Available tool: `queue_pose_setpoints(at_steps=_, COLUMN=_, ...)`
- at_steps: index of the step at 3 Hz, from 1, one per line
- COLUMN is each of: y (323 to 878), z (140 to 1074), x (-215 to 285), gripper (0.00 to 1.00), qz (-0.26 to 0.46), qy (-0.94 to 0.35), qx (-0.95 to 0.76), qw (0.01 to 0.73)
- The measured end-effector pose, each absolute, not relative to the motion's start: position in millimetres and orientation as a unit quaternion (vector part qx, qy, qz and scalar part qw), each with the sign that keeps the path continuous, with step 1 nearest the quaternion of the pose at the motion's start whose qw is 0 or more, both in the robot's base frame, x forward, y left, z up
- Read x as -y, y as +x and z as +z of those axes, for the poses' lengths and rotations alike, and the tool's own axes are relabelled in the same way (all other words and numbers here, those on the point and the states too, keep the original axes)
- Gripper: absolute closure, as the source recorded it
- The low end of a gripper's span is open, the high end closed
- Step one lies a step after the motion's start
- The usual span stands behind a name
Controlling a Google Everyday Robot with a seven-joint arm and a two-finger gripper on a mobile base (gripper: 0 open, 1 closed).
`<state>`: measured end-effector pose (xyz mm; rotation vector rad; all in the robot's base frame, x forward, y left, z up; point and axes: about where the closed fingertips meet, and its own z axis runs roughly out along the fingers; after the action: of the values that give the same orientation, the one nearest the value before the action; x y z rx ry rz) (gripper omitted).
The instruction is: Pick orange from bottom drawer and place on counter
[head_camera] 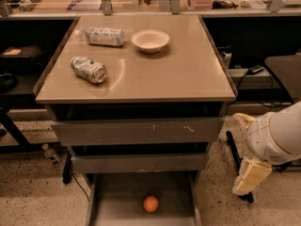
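Camera view looked down on the grey cabinet from the front. On the left of the counter (183, 74) a crushed silver can (88, 68) lay on its side. Behind it, toward the back edge, was a clear plastic bottle (104, 36), also on its side, with its cap pointing left. Just right of the bottle sat a white bowl (150, 40), upright and apart from both.

Below the top, the two wider drawers (136, 132) were pushed in, their fronts scuffed. The bottom drawer (115, 199) was pulled out toward me. The orange (151, 204) rested alone on the drawer's flat grey floor, about midway between the side walls and touching neither.

Off to the right, clear of the cabinet and above the speckled floor, the robot's white arm (277, 135) came in from the edge. The cream-coloured gripper (250, 177) hung downward beside the drawer fronts, level with the lower ones and well apart from the orange. It was spread open, and nothing was in it.
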<state>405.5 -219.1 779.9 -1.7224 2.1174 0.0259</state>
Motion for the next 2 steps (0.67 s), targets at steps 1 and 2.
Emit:
queue_pose_setpoints(at_steps=1, y=403, z=717, x=213, gripper=0.0, qz=0.031, qy=-0.628, qx=-0.748, qw=0.212)
queue_pose_setpoints(at_steps=2, y=407, z=642, x=210, gripper=0.0, qz=0.05, qy=-0.635, qx=-0.737, qw=0.227)
